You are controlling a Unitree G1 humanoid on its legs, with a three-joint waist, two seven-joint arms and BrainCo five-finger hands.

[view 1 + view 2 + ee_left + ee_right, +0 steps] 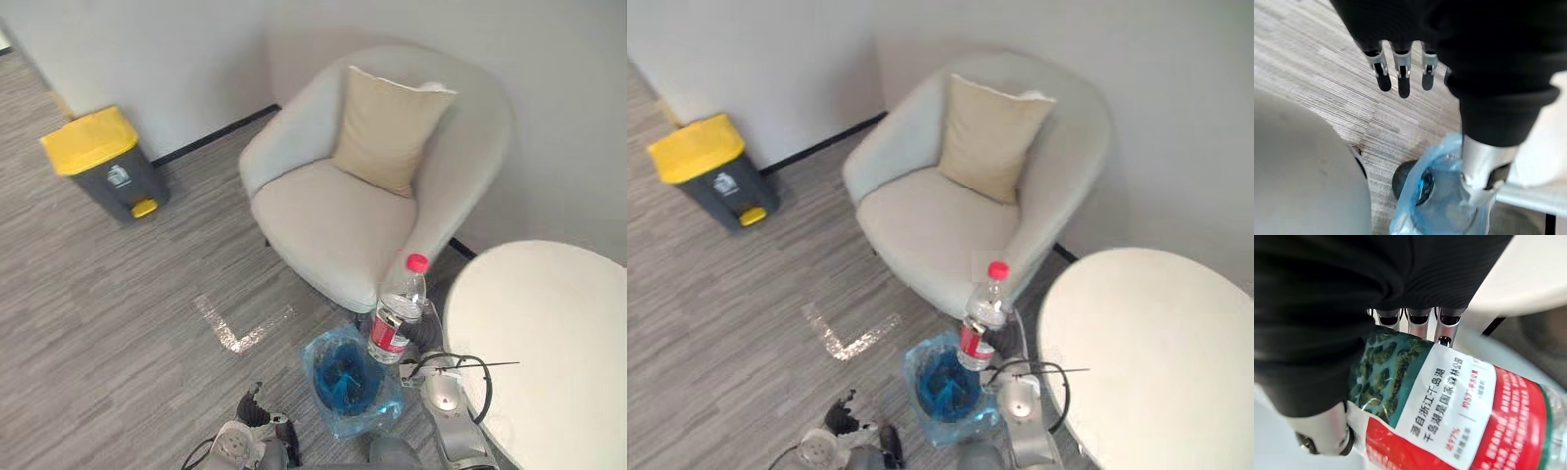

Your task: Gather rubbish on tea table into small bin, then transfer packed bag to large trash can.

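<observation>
Your right hand (1419, 325) is curled round the bottle (397, 313) at its label, lower centre of the eye view, over the blue-bagged bin (315, 384). It's probably light, thin and slick, so hold mid-body gently. Left hand (1402, 66) hangs with loose fingers, lower left.

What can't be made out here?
Small bin contents: eye views, the dark inside of its blue bag, partly behind the bottle in the right hand.
Table: right part cut off by the frame edge, so leftover rubbish unknown.
Large trash can inside: shut yellow lid hides it.
Bottle fill level: too small, eye views; label covers it in right wrist view.
</observation>
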